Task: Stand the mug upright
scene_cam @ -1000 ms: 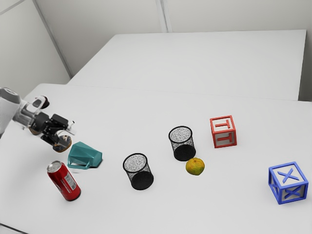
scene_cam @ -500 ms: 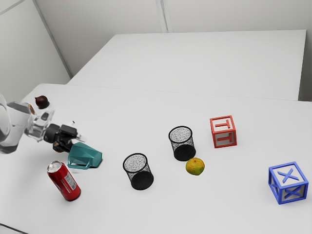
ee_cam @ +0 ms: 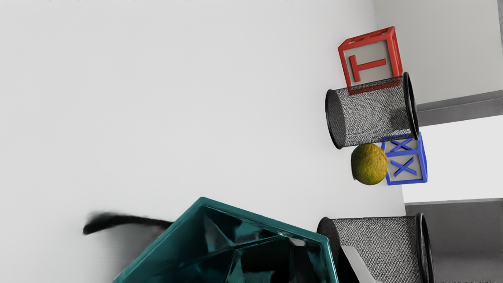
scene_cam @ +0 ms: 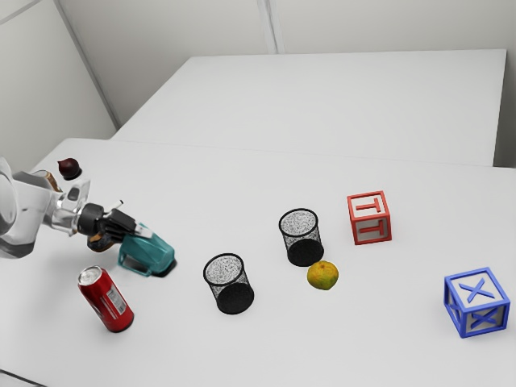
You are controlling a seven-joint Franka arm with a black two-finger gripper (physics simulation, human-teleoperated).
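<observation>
Just beyond the red soda can (scene_cam: 106,299), at the exterior view's left, the jaws (scene_cam: 143,232) pinch the wall of a tipped teal mug (scene_cam: 151,251). Grasp apparently made, the righting calls next for swinging its base down onto the bench (scene_cam: 242,355).

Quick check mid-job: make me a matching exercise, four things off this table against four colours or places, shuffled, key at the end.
1. Mug
2. Drink can
3. Round fruit
4. X block

A. Yellowish, beside a mesh cup
B. Blue-framed, nearest the exterior view's right edge
C. Teal, at the pincer
D. Red, cylindrical

Pairs: 1-C, 2-D, 3-A, 4-B
</observation>
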